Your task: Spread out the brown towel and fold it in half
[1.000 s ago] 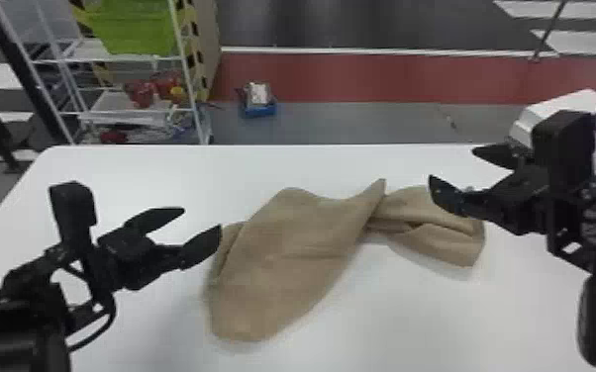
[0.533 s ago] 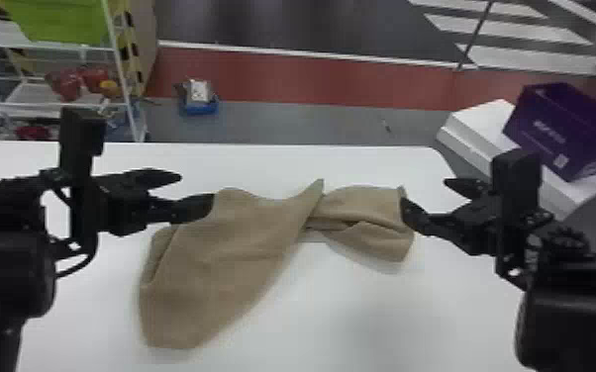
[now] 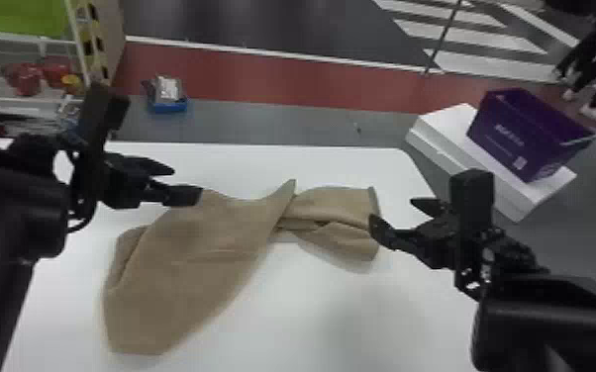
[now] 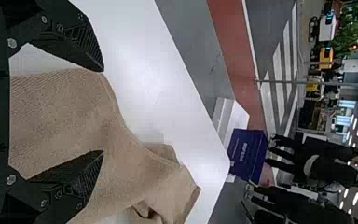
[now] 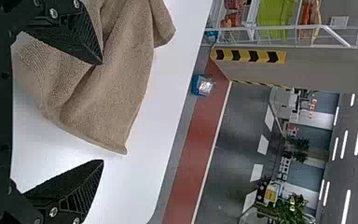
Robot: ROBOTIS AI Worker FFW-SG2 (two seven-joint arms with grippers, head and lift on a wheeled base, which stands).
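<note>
In the head view my left gripper point(image 3: 187, 183) stands open at the towel's upper left edge, and my right gripper point(image 3: 396, 211) stands open beside its right end. The brown towel point(image 3: 198, 252) lies crumpled on the white table point(image 3: 312, 316), wide at the left, with a raised fold near the middle and a bunched right part. In the left wrist view the towel point(image 4: 74, 112) spreads below and between the parted fingers of the left gripper point(image 4: 103, 111). In the right wrist view one finger of the right gripper point(image 5: 103, 112) overlaps the towel point(image 5: 116, 88); the other is over bare table.
Beyond the table's right corner a purple box point(image 3: 524, 133) sits on a white block point(image 3: 440, 133). A white shelf rack point(image 3: 20, 37) with a green bin point(image 3: 20, 17) stands at the far left. A small blue tray point(image 3: 167, 105) lies on the floor behind the table.
The head view has shifted, bringing the purple box into view. My left gripper has moved from the towel's left side to its upper left edge. The towel's shape looks the same.
</note>
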